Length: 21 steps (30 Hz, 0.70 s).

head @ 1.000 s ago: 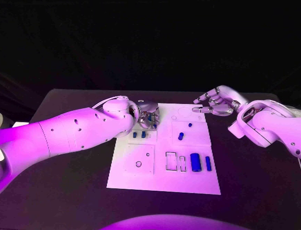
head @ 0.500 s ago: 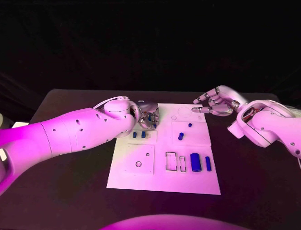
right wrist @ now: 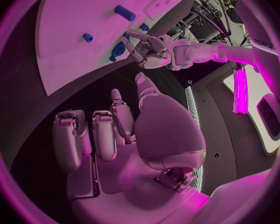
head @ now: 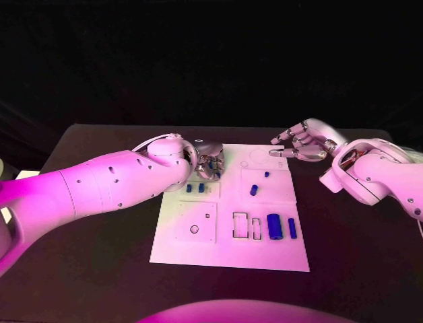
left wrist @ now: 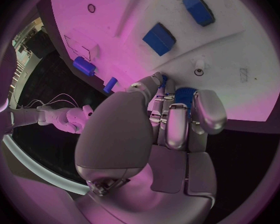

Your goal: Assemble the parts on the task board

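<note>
The white task board (head: 184, 243) lies in the middle of the black table. My left hand (head: 209, 161) hovers over the board's far left part. In the left wrist view its curled fingers (left wrist: 177, 124) hold a blue part (left wrist: 185, 95). Two small blue parts (head: 194, 188) lie just in front of that hand, and two more (head: 253, 190) lie mid-board. A thick blue cylinder (head: 273, 223) and a thin one (head: 291, 228) sit near the board's right edge. My right hand (head: 304, 145) hangs off the board's far right corner, its fingers (right wrist: 102, 134) loosely bent around nothing.
Outlined slots (head: 240, 225) and a small hole (head: 194, 229) mark the board's near half. Bare black table (head: 85, 256) lies on both sides of the board. The right wrist view shows the left hand (right wrist: 147, 51) over the board (right wrist: 65, 35).
My left hand has stayed in place with the blue part still in its fingers. The right hand has barely moved.
</note>
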Each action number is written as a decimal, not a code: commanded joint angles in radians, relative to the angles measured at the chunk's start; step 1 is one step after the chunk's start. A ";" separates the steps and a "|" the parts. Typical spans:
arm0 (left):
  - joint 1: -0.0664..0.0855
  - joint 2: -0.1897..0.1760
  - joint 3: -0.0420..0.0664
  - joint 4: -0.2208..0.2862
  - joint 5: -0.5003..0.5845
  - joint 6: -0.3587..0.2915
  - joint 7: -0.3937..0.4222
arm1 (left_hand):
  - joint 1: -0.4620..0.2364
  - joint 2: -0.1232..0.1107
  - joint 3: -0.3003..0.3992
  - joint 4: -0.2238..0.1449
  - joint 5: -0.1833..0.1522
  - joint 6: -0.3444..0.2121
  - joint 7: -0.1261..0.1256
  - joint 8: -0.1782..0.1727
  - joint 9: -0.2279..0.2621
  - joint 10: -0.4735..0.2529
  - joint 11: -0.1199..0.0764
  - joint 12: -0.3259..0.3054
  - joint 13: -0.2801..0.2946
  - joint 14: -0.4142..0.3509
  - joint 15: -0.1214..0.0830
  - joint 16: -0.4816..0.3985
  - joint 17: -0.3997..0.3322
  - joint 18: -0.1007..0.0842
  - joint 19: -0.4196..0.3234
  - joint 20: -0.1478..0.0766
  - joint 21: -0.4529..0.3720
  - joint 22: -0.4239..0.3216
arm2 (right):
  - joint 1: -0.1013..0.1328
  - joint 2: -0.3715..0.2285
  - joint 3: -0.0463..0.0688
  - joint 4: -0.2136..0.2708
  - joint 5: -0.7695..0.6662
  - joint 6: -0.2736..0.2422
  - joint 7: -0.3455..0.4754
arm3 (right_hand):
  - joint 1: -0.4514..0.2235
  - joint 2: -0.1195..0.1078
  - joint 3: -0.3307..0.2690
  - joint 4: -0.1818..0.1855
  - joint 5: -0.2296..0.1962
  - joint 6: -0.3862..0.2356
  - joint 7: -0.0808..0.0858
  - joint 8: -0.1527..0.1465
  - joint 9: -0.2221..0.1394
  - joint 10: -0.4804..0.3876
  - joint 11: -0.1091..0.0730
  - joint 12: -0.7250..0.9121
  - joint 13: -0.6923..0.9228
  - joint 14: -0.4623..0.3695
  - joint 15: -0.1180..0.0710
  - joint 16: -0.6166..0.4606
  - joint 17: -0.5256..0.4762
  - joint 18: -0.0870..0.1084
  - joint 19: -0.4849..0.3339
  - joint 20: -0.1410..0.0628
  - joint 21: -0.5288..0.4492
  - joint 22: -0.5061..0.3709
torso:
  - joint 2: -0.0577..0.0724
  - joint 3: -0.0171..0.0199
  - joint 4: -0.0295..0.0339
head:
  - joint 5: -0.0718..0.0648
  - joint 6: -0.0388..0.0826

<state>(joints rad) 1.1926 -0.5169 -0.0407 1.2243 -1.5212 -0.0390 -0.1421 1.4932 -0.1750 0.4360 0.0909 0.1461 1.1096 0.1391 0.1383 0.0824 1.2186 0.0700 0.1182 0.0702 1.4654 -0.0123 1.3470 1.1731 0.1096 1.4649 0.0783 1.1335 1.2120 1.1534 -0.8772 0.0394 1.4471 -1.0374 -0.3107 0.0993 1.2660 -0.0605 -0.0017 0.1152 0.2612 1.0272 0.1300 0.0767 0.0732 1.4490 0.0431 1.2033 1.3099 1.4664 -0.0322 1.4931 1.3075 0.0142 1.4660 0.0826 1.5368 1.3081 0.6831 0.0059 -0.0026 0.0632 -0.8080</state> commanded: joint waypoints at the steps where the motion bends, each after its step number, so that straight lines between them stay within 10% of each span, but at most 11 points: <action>1: -0.008 0.001 -0.005 -0.004 -0.007 0.031 -0.005 | 0.004 0.009 0.017 -0.009 -0.004 0.014 0.000 -0.004 -0.001 0.012 -0.002 -0.008 0.002 0.040 -0.008 0.008 0.000 -0.021 0.025 -0.004 0.005 0.003 | -0.001 0.000 0.000 0.001 -0.002 0.012 0.008 | 0.007 0.005 -0.005 -0.004 0.009 0.000 -0.001 0.002 0.001 -0.003 -0.001 0.003 0.054 0.073 0.003 -0.004 0.115 0.004 0.061 -0.004 -0.004 0.190 | 0.000 0.0002 0.0008 | 0.000 -0.001; 21: -0.005 -0.077 0.027 0.084 0.070 -0.100 0.018 | -0.035 -0.010 0.093 -0.052 0.012 0.029 0.006 -0.027 -0.006 0.030 0.002 -0.048 0.002 0.037 -0.004 0.018 -0.008 -0.022 0.020 -0.001 0.016 0.019 | -0.001 -0.002 0.000 0.000 -0.002 0.009 0.010 | 0.007 0.005 -0.005 -0.004 0.009 0.000 -0.001 0.002 0.001 -0.003 -0.001 0.003 0.054 0.073 0.003 -0.004 0.115 0.004 0.061 -0.004 -0.004 0.190 | -0.002 0.0011 0.0022 | 0.000 0.008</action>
<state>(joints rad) 1.1855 -0.5903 -0.0152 1.2988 -1.4909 -0.1038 -0.1332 1.4684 -0.1866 0.5230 0.0372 0.1532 1.1311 0.1427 0.1152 0.0781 1.2437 0.0696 0.0754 0.0728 1.4654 -0.0123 1.3605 1.1663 0.0978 1.4648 0.0783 1.1451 1.2299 1.1534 -0.8788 0.0394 1.4469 -1.0372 -0.3107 0.1004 1.2660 -0.0605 -0.0040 0.1129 0.2671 1.0272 0.1300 0.0767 0.0733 1.4490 0.0431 1.2033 1.3102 1.4664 -0.0322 1.4931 1.3073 0.0142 1.4660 0.0826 1.5368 1.3078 0.6817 0.0066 -0.0007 0.0624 -0.8012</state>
